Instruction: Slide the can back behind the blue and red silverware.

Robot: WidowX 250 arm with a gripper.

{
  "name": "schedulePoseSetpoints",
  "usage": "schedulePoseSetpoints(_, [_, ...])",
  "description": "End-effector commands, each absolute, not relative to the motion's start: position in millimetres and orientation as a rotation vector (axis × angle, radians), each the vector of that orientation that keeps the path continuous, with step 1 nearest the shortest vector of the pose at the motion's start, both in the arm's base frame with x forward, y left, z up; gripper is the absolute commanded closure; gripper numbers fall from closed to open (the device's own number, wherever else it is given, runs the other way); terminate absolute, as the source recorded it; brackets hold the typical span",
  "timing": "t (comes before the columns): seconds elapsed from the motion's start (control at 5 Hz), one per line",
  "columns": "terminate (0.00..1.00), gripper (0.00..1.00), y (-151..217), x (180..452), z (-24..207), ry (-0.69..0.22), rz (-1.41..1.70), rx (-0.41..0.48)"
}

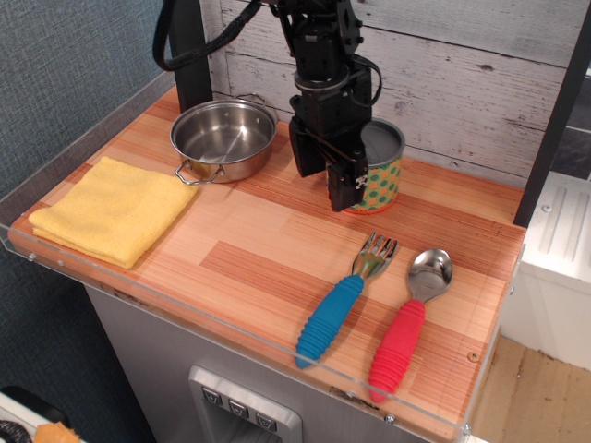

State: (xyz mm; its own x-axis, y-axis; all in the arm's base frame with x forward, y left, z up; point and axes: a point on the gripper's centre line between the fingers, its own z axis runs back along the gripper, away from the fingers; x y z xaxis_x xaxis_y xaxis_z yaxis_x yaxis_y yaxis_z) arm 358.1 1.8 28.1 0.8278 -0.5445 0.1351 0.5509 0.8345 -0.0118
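Observation:
The can (382, 175), yellow with green and orange dots and a grey lid, stands upright at the back of the wooden tabletop (249, 249), behind the silverware. My gripper (351, 183) comes down from above and is closed around the can's left side; one black finger (340, 189) shows in front of it and the other is hidden. The blue-handled fork (334, 316) and the red-handled spoon (403, 337) lie side by side near the front right, heads pointing toward the can.
A steel pot (223, 138) sits at the back left, close to my arm. A folded yellow cloth (115, 210) lies at the left. A plank wall (462, 83) closes the back, with black posts (189, 55) at the corners. A clear lip rims the front edge.

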Motion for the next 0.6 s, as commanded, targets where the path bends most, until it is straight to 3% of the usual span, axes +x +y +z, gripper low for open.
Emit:
schedulePoseSetpoints(0.0, [0.00,0.00,-10,376,52,-0.206,-0.606,-0.093])
schedulePoseSetpoints(0.4, [0.00,0.00,-34,384,63,-0.229,-0.634,-0.148])
